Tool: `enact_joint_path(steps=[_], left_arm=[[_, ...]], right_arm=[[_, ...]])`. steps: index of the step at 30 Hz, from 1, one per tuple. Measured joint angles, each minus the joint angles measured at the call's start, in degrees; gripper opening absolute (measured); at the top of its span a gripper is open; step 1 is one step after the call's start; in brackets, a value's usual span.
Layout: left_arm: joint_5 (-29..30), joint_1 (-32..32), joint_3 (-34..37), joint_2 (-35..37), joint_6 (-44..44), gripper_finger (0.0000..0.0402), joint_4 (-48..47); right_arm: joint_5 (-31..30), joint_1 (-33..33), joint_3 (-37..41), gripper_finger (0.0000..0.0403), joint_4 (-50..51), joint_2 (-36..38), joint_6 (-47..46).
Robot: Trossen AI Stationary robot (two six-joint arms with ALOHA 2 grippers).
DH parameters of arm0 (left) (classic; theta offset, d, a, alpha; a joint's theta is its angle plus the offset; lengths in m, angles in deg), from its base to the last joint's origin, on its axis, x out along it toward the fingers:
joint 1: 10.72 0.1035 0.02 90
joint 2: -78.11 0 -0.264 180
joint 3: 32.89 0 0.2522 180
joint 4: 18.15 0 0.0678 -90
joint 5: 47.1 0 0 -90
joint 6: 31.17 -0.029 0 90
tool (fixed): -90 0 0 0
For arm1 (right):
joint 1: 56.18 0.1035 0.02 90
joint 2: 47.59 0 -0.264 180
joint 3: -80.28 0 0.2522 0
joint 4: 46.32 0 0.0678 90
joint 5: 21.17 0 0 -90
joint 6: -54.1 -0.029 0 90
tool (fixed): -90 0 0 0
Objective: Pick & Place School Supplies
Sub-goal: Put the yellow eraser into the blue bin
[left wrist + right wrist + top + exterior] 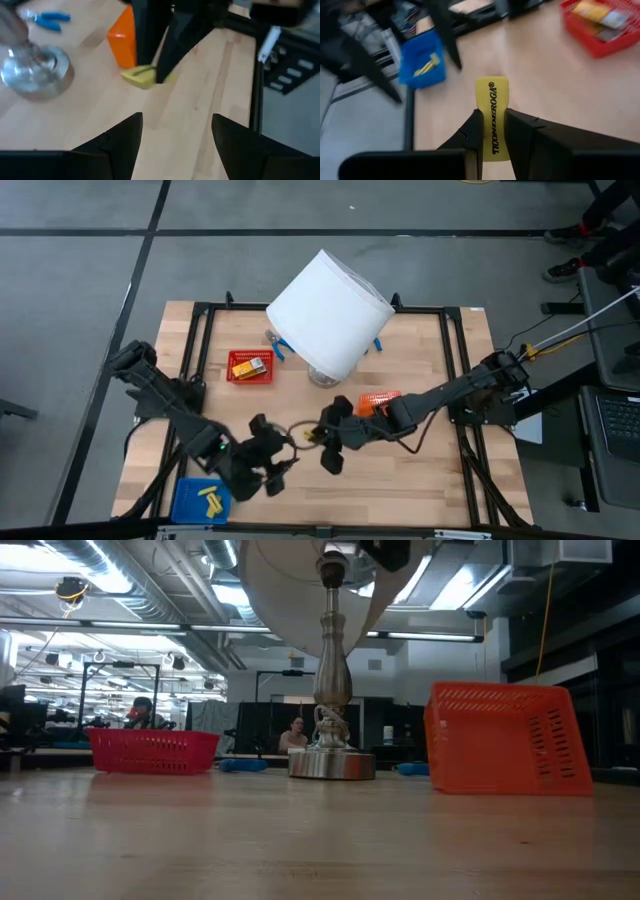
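My right gripper (492, 120) is shut on a flat yellow stick printed "TICONDEROGA" (492, 100) over the table's middle, near side (310, 437). My left gripper (175, 132) is open and faces it from the left (268, 458), a short gap away. More yellow sticks (210, 498) lie in the blue tray (186, 502) at the near left corner. Yellow-orange packets (250, 366) lie in the red basket (232, 377). Blue-handled tools (278, 346) lie by the lamp, under its shade. My right gripper pinches the yellow stick between its two fingers (470, 132), which lie along it. The stick's rounded free end (492, 86) juts past the fingertips toward the left gripper. The fingers come from the table's right, slanting down. In the left wrist view the stick (141, 76) looks clear of the table.
A lamp with a big tilted white shade (328, 308) stands on a metal base (331, 764) at the table's middle far side. An orange basket (378, 400) stands just behind my right arm. People sit in the room beyond the table (296, 735).
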Motion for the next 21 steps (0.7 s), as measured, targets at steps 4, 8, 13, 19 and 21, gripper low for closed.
enact_joint_path(steps=[4, 8, 13, 19, 21], left_arm=[[-5.29, 4.29, 0.0, 0.0, 7.25, 0.0235, 2.63], [-5.85, 7.37, 0.0, 1.82, 14.9, 0.0235, 5.84], [-4.4, 8.56, 0.46, 4.56, 19.14, 0.0235, 4.91], [-7.33, 10.87, 0.81, 4.66, 22.02, 0.0219, 3.61], [-8.12, 11.46, 0.81, 4.5, 22.45, 0.0209, 3.56]], right_arm=[[-1.16, 0.16, -0.02, 0.0051, 0.33, 0.02, 1.29], [-2.27, 0.48, -0.02, 0.0051, 2.01, 0.07, 1.81], [-4.21, 0.91, -0.02, 0.0051, 3.05, 0.07, 2.73], [-6.43, 0.99, -0.02, 0.0051, 2.98, 0.07, 3.75], [-6.71, 0.97, -0.02, 0.0051, 2.97, 0.07, 3.8]])
